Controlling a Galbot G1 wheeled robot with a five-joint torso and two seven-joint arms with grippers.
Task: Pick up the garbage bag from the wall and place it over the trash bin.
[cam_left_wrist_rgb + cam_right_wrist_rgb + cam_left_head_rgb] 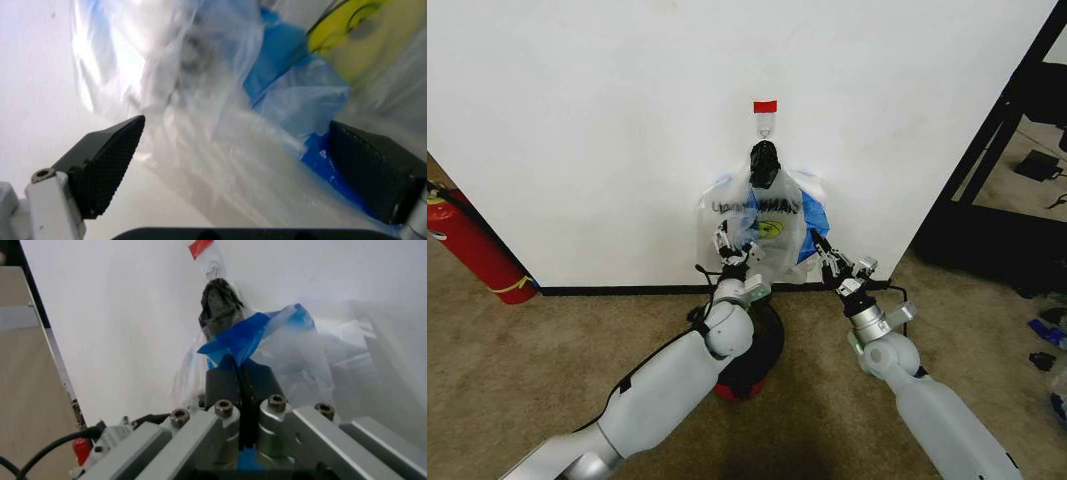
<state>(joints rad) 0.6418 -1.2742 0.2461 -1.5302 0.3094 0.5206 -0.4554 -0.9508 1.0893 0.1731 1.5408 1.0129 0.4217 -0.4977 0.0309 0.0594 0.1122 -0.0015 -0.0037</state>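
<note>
Here the right hand (pixel 240 377) pinches the garbage bag (pixel 767 225); left hand (pixel 240 170) gapes wide.

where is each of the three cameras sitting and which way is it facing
Head view: sits high, faces forward and down at the wall, garbage bag and trash bin; both arms, left gripper, right gripper.
Left wrist view: on the left arm, close against the bag; open fingers either side.
Right wrist view: on the right arm, faces up the wall toward the red tape strip; shut fingers pinch the bag's blue edge.
Shared: the bag.
</note>
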